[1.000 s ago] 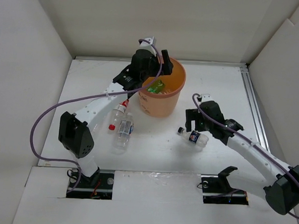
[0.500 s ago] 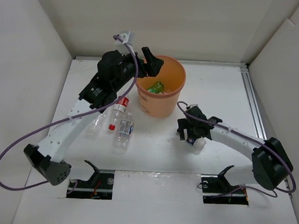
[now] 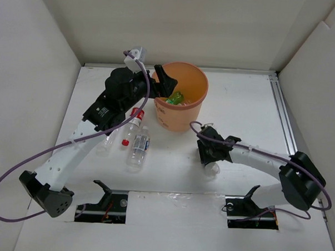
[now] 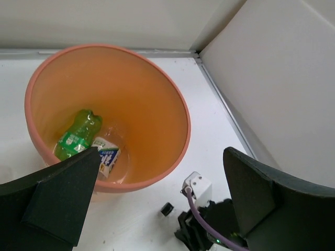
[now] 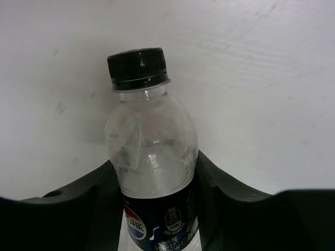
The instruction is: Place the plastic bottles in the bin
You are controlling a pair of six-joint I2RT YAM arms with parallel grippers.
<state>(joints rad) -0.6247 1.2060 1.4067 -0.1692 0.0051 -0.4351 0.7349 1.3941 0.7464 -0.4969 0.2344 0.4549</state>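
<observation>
The orange bin (image 3: pixel 186 112) stands at the middle back; a green bottle (image 4: pixel 77 137) and a white-labelled bottle (image 4: pixel 108 160) lie at its bottom. My left gripper (image 3: pixel 162 83) hangs open at the bin's left rim, with nothing between its fingers (image 4: pixel 57 201). To the bin's right, my right gripper (image 3: pixel 211 154) is low on the table, shut on a clear bottle (image 5: pixel 152 151) with a black cap and dark-blue label, a finger against each side. Left of the bin, a red-capped bottle (image 3: pixel 134 121) and two clear bottles (image 3: pixel 138 150) (image 3: pixel 106 143) lie on the table.
White walls close in the table on three sides, and a metal rail (image 3: pixel 283 116) runs along the right edge. Purple cables (image 3: pixel 55 148) loop off both arms.
The left gripper has drawn back from over the bin to its left rim, still open. The right gripper has come down over the dark-blue-labelled bottle and shut on it.
</observation>
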